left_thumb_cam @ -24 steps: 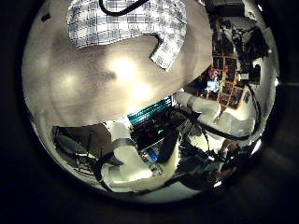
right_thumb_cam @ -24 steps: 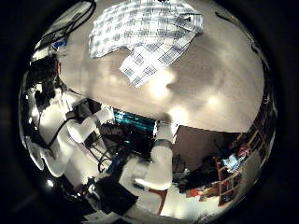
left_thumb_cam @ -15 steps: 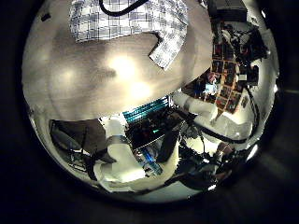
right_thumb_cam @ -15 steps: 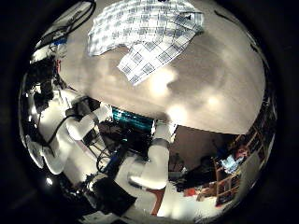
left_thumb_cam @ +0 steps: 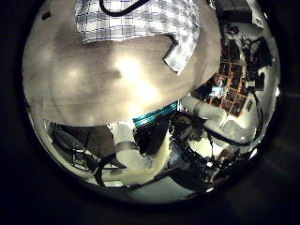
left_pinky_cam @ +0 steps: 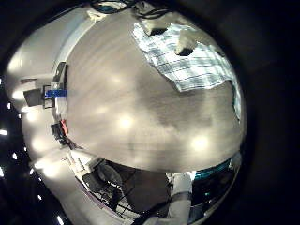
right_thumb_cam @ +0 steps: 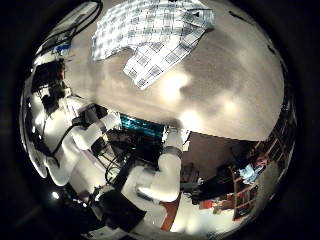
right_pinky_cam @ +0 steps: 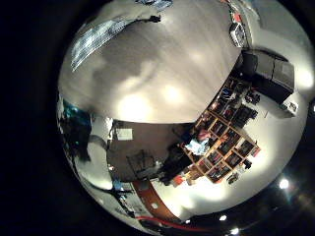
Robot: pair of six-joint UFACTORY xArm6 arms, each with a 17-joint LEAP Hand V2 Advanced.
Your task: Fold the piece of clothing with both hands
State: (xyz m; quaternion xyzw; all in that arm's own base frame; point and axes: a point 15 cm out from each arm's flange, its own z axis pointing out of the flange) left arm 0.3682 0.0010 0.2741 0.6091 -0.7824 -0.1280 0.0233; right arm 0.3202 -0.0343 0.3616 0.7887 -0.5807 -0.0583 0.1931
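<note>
A checked piece of clothing lies spread flat on the table [left_pinky_cam: 122, 112]. It shows in the left thumb side palm view [left_thumb_cam: 141, 21] with one sleeve [left_thumb_cam: 183, 52] reaching out over the table. It shows in the left little finger side palm view [left_pinky_cam: 192, 64], the right thumb side palm view [right_thumb_cam: 150, 35] with a sleeve [right_thumb_cam: 150, 65], and small in the right little finger side palm view [right_pinky_cam: 98, 37]. Both palms are above the table, close to the clothing. A white arm [left_thumb_cam: 131, 155] shows behind the left palm and another [right_thumb_cam: 160, 180] behind the right palm.
Small items [left_pinky_cam: 56, 94] lie at one table edge, away from the clothing. Shelves with clutter [right_pinky_cam: 221, 133] stand beyond the table. A wide stretch of bare table top [right_thumb_cam: 220, 90] lies between the clothing and the table edge nearest the arms.
Both thumb side views have shifted a little, so both hands have moved slightly. The clothing lies as it did before.
</note>
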